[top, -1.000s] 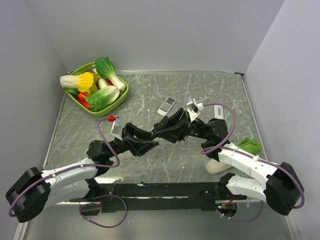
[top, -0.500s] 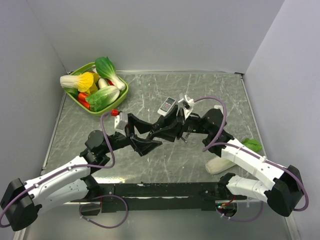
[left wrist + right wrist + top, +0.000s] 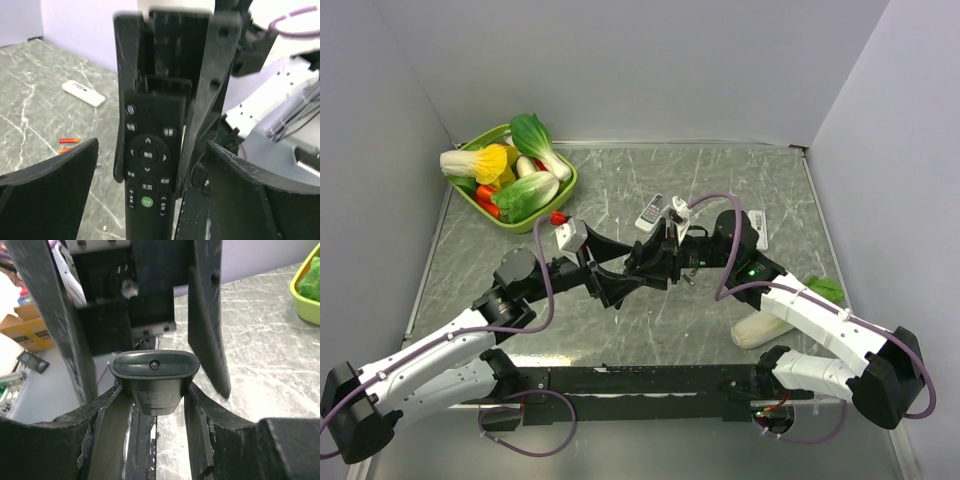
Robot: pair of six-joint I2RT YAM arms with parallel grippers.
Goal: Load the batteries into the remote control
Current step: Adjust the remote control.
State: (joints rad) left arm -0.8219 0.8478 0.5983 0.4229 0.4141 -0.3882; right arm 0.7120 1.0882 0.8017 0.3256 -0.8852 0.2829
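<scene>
My right gripper (image 3: 154,412) is shut on the black remote control (image 3: 148,167), gripping its sides. The remote's button face shows in the left wrist view, and its end cap (image 3: 154,371) points at the right wrist camera. My left gripper (image 3: 152,150) stands wide open, with its fingers (image 3: 55,185) either side of the remote and clear of it. Two orange-red batteries (image 3: 68,145) lie on the marble table beyond. In the top view both grippers meet mid-table, left gripper (image 3: 623,285) and right gripper (image 3: 658,262). The remote there is mostly hidden between them.
A green basket (image 3: 563,193) of vegetables stands at the back left. A small grey remote (image 3: 653,210) and a white remote (image 3: 757,228) lie behind the grippers. A pale vegetable (image 3: 760,330) with a green leaf (image 3: 820,291) rests by the right arm. Grey walls enclose the table.
My left gripper has opened wide and let go of the black remote. Both grippers have stayed over the middle of the table, and the right one still holds the remote.
</scene>
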